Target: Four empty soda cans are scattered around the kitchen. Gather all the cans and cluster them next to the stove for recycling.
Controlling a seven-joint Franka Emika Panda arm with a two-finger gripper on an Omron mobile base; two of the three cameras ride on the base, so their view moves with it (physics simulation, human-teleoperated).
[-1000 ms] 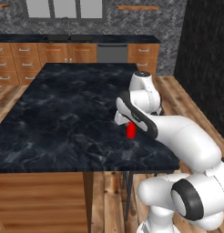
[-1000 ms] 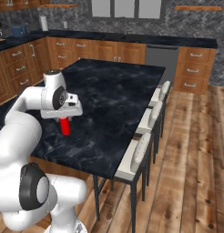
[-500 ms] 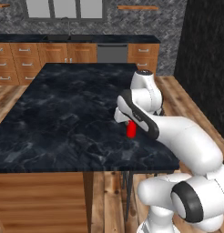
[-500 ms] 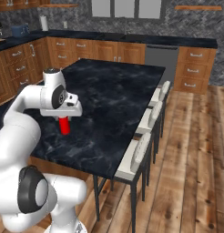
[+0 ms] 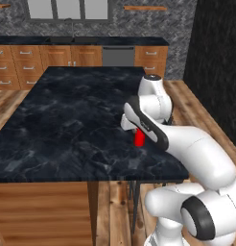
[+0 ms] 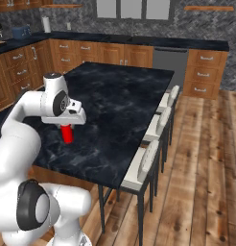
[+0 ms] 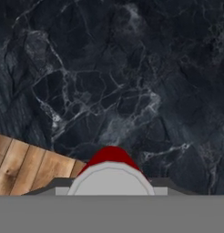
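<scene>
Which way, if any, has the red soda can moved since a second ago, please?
No; the red soda can keeps its place over the island counter.

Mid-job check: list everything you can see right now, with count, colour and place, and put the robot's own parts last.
soda can: one, red with silvery top, upright in the gripper over the island's near edge.
island counter: one, black marbled, centre.
stools: three, white seats, along the island's right side.
back cabinets: a row, reddish-brown, under a black counter.
dishwasher: one, grey, in the back row.
floor: wood planks.
gripper: one, shut on the soda can.
arm: one, white.
</scene>
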